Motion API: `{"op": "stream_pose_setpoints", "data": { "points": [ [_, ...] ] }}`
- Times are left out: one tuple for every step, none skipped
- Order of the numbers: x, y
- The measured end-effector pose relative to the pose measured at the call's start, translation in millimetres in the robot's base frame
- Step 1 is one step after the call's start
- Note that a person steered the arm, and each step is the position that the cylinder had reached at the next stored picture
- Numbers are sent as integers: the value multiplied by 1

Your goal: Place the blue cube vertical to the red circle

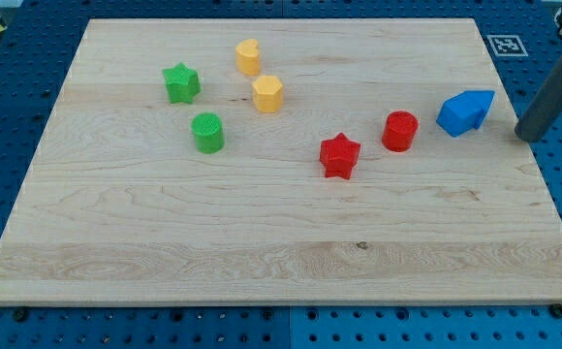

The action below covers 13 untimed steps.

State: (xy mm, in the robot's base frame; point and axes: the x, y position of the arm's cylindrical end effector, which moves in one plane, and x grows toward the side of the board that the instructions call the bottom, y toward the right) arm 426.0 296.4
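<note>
The blue cube (465, 111) lies near the board's right edge, in the upper right part of the view. The red circle, a short red cylinder (399, 131), stands just to its left and slightly lower, with a small gap between them. My tip (527, 137) is at the board's right edge, to the right of the blue cube and a little lower, apart from it. The rod rises toward the view's upper right corner.
A red star (339, 155) lies left of the red cylinder. Two yellow blocks (249, 57) (267, 94), a green star (181, 83) and a green cylinder (207, 132) sit at upper left. A marker tag (506, 45) lies off the board's top right corner.
</note>
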Motion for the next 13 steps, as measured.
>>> {"op": "stream_pose_setpoints", "data": {
  "points": [
    [3,-2],
    [4,-20],
    [4,-25],
    [4,-43],
    [-1,-70],
    [-17,-83],
    [-35,-93],
    [-47,-98],
    [-58,-98],
    [-71,-98],
    [-87,-98],
    [-110,-79],
    [-136,-39]
  ]
}}
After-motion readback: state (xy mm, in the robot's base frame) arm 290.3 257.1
